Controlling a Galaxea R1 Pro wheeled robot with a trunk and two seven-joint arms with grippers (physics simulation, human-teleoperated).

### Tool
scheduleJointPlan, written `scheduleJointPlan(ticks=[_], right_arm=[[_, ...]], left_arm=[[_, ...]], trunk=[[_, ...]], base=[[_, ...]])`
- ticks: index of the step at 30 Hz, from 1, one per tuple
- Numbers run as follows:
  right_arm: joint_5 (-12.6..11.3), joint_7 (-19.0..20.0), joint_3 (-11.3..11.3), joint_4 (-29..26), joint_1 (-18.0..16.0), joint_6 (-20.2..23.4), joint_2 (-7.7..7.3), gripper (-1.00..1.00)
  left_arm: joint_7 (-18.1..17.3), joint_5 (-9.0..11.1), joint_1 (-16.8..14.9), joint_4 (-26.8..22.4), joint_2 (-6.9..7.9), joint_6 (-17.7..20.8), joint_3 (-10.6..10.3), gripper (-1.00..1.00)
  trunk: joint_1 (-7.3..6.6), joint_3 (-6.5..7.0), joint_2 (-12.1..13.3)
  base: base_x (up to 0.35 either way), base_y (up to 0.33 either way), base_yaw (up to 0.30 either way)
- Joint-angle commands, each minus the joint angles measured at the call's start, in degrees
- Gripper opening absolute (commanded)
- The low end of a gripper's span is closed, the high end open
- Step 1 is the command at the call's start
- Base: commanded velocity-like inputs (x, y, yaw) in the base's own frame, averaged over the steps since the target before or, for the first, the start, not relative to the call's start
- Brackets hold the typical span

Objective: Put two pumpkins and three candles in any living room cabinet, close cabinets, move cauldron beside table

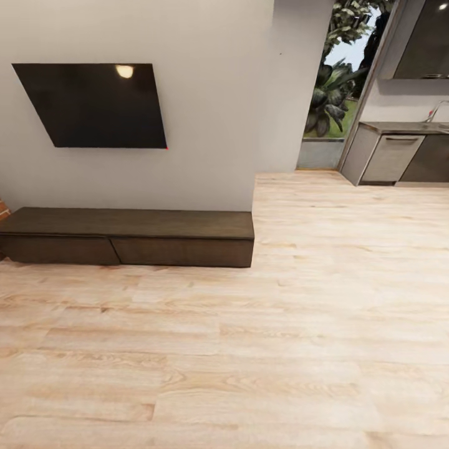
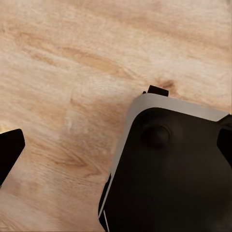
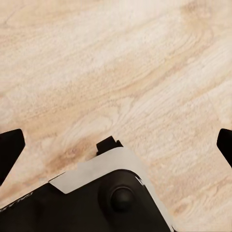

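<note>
Living room floor before low cabinet

Pale wood floor (image 1: 249, 349) stretches wide toward the long dark-brown cabinet (image 1: 128, 237), drawers shut, against a grey wall under a black screen (image 1: 93, 105). Kitchen units (image 1: 399, 156) stand far right. Left gripper (image 2: 116, 145) and right gripper (image 3: 116, 145) hang over floorboards, fingers spread apart, holding nothing.

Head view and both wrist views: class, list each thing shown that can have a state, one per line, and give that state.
cabinet: both drawer fronts shut, top bare.
wall screen: dark, off.
left gripper: open, nothing between its fingertips, wood floor beneath it.
right gripper: open, holds nothing.
kitchen unit: doors shut.
</note>
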Motion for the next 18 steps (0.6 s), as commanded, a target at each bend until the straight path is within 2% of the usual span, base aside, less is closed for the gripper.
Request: scheduleJointPlan(ticks=[1,5,13,18], right_arm=[[-0.10,-0.18,0.41,0.16,-0.06,-0.15,0.07,1.00],[-0.09,-0.18,0.41,0.21,-0.06,-0.15,0.09,1.00],[-0.07,-0.18,0.41,0.18,-0.06,-0.15,0.09,1.00],[0.07,-0.18,0.41,0.23,-0.06,-0.15,0.09,1.00]], left_arm=[[0.34,0.17,-0.03,0.01,-0.01,-0.10,-0.46,1.00],[0.34,0.18,0.04,-0.01,-0.01,-0.10,-0.49,1.00],[0.34,0.19,0.06,0.01,-0.01,-0.10,-0.45,1.00],[0.34,0.19,0.06,0.01,-0.01,-0.08,-0.44,1.00]], trunk=[[0.04,-0.05,-0.04],[0.04,-0.05,-0.04],[0.04,-0.05,-0.04],[0.04,-0.05,-0.04]], base=[[0.299,0.111,0.061],[0.299,0.114,0.124],[0.295,0.148,0.248],[0.297,0.126,0.053]])
